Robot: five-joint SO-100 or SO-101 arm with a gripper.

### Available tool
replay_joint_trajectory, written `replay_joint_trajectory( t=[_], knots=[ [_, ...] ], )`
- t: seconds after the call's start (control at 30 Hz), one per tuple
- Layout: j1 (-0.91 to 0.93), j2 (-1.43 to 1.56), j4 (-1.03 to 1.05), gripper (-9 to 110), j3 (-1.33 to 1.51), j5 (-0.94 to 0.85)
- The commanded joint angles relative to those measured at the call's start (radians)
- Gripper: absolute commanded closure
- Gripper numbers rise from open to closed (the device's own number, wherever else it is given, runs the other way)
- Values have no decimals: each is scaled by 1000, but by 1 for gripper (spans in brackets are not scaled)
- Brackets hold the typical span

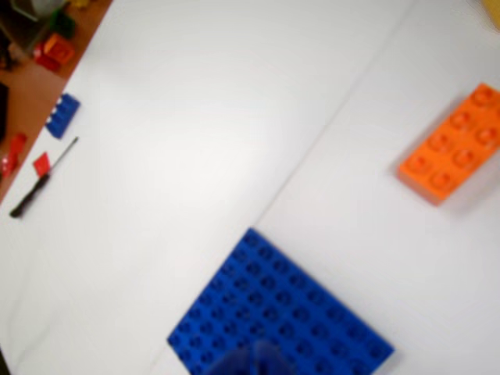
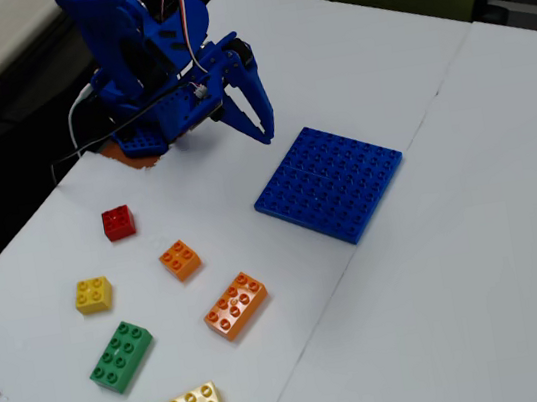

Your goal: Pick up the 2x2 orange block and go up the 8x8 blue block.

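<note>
The gripper (image 2: 256,127) hangs above the table near the left edge of the 8x8 blue block (image 2: 330,182) in the fixed view, empty; whether its fingers are apart or together cannot be told. The 2x2 orange block (image 2: 180,260) lies on the white table (image 2: 463,283), well apart from the gripper, between the red brick (image 2: 118,222) and the longer orange brick (image 2: 236,305). The step in hand is the approach: the arm should swing toward the small block, open wide, and descend squarely over it. Being square, it has no long axis; its studs face up and its sides sit slightly rotated.
</note>
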Motion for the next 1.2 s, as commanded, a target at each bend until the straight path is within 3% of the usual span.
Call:
replay_joint_trajectory(
  t=[0.0,0.27,0.53,1.17],
  knots=[
    [48,-112,110,101,-232,-114],
    [183,-275,305,101,-393,-468],
    [321,-356,374,101,-396,-776],
    [558,-557,354,97,-426,-1083]
  ],
)
